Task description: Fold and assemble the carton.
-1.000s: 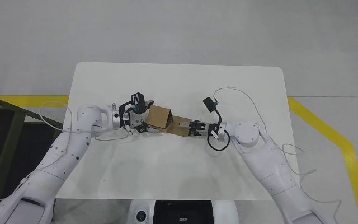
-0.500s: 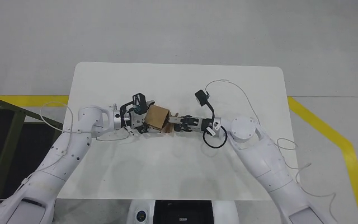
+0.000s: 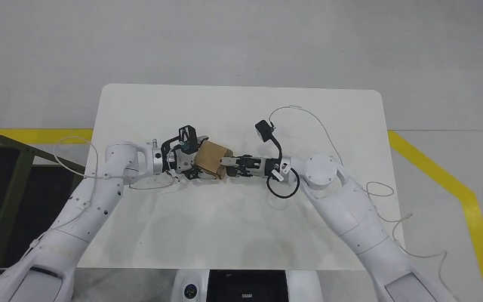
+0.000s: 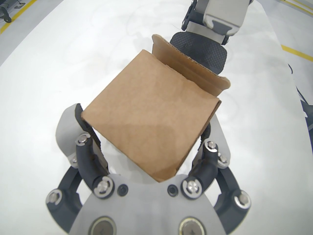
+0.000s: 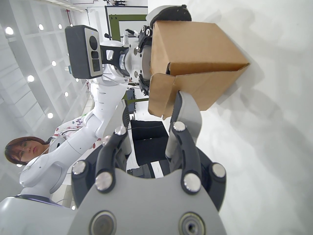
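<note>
now, folding the end flap (image 4: pixel 188 67)
left gripper (image 4: pixel 145 123) is open around the carton (image 3: pixel 212 158), lying on the table (image 3: pixel 249 226). its long axis is pointing at the right gripper (image 3: pixel 234 163), released, one finger (image 4: pixel 198 50) pressing the flap at the carton's far end.

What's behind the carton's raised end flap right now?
A black ribbed finger pad of the right hand sits directly behind the flap, against it. The inside of the carton is hidden by its walls and that flap.
</note>
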